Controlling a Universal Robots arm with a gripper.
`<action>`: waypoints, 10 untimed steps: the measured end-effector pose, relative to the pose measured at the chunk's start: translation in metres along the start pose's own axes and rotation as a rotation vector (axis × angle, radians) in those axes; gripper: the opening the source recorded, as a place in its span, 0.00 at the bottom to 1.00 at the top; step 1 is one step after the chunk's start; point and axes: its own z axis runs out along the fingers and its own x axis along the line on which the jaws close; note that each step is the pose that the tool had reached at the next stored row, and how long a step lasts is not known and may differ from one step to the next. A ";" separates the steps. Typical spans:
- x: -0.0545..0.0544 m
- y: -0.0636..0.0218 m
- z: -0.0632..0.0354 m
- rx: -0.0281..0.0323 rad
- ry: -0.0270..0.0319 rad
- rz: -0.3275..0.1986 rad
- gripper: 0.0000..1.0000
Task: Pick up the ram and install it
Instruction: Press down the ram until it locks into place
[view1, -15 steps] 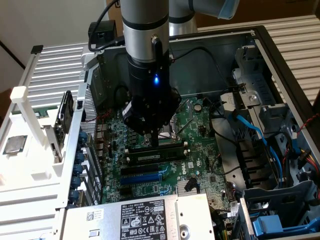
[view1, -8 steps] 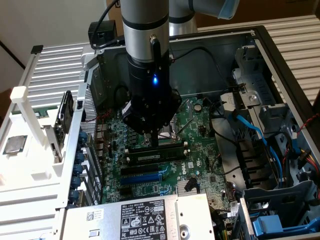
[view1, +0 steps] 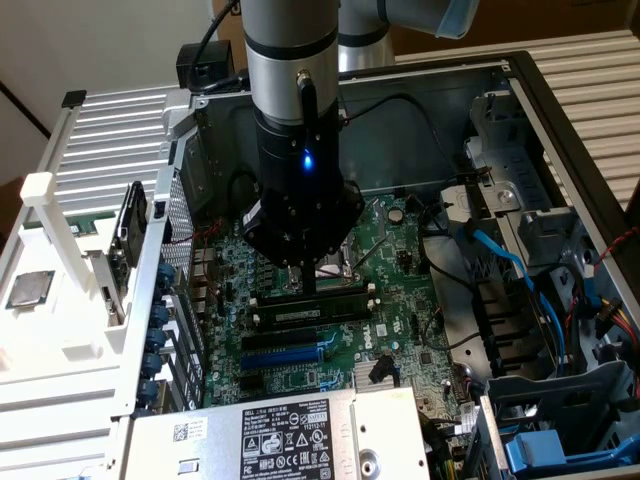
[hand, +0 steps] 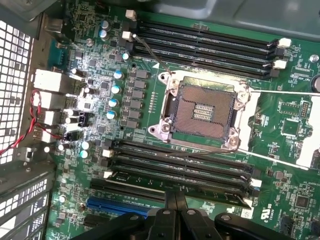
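**Ram sits in its slot, fingers closed above it**

The black gripper (view1: 312, 268) hangs low over the green motherboard (view1: 395, 255) inside the open grey computer case (view1: 520, 90). Its fingers are closed together and seem to hold nothing. The long, dark, flat ram (view1: 310, 314) with its pale label lies in a black slot just below the silver processor socket (hand: 204, 111), right under the fingers. It looks put in, maybe not pushed down fully. The case rests among ribbed metal panels (view1: 110, 130).

- The arm (view1: 292, 60) hangs straight down, wrist vertical.
- The gripper (view1: 312, 283) points toward six o'clock in the exterior view.
- Its fingers (hand: 175, 210) are pressed together, fully closed.
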 end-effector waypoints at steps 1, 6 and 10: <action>0.000 0.0000 0.0000 0.0001 0.0003 0.009 0.10; 0.000 0.0000 0.0000 0.0008 0.0023 0.052 0.10; 0.000 0.0000 0.0000 0.0012 0.0039 0.084 0.10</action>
